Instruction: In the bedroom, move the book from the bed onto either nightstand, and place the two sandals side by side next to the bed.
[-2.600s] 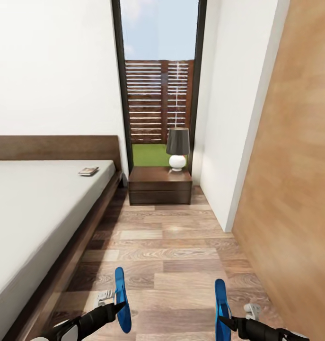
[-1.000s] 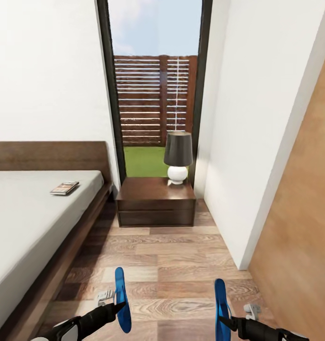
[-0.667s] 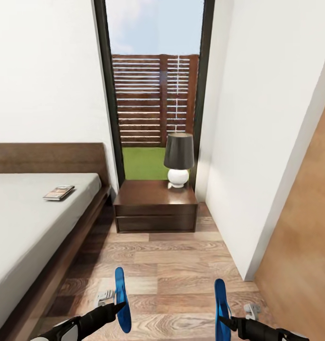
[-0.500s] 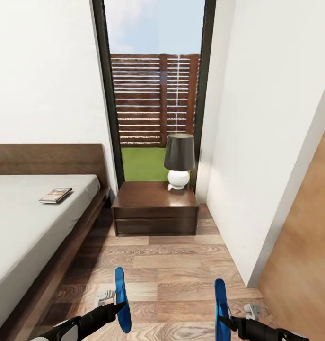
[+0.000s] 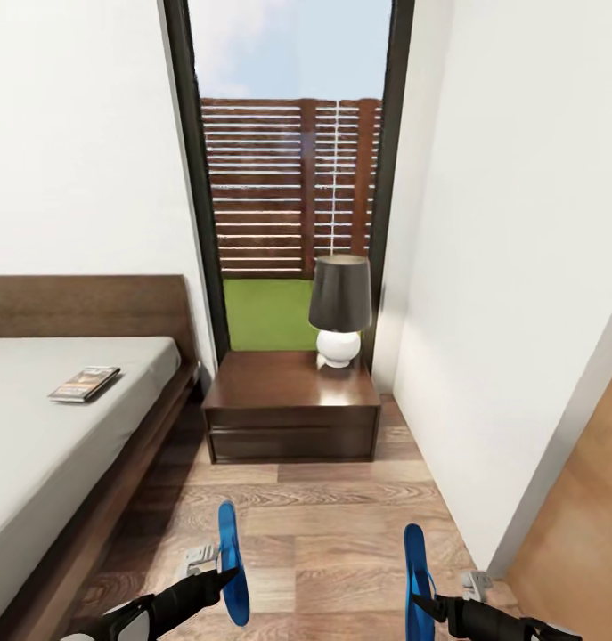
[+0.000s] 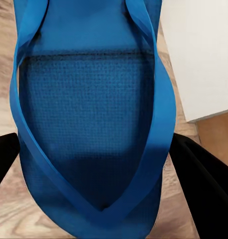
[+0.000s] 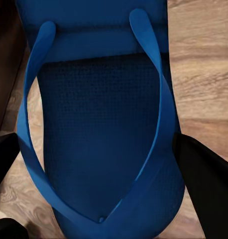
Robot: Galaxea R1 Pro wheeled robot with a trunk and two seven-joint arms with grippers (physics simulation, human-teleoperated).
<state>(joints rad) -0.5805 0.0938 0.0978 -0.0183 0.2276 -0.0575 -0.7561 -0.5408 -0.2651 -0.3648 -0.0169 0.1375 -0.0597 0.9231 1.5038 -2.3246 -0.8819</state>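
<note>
Floor (image 5: 332, 525): open plank lane between bed (image 5: 65, 427) edge and white wall (image 5: 510, 312), ending at nightstand (image 5: 288, 396). Book (image 5: 85, 384): on mattress near headboard. Left tool (image 5: 218, 579), right tool (image 5: 421, 604): each clamped on a sandal (image 6: 89, 114), (image 7: 101, 129); wrist views show straps.

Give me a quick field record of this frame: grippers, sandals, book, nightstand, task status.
left gripper: shut on left sandal, held on edge above the floor
right gripper: shut on right sandal, also on edge
book: lying flat on the bed, near the headboard
nightstand: ahead, between bed and white wall, below the window
lamp: at the back right of the nightstand top; front part of the top is bare
task status: neither sandal set down; book not yet moved
</note>
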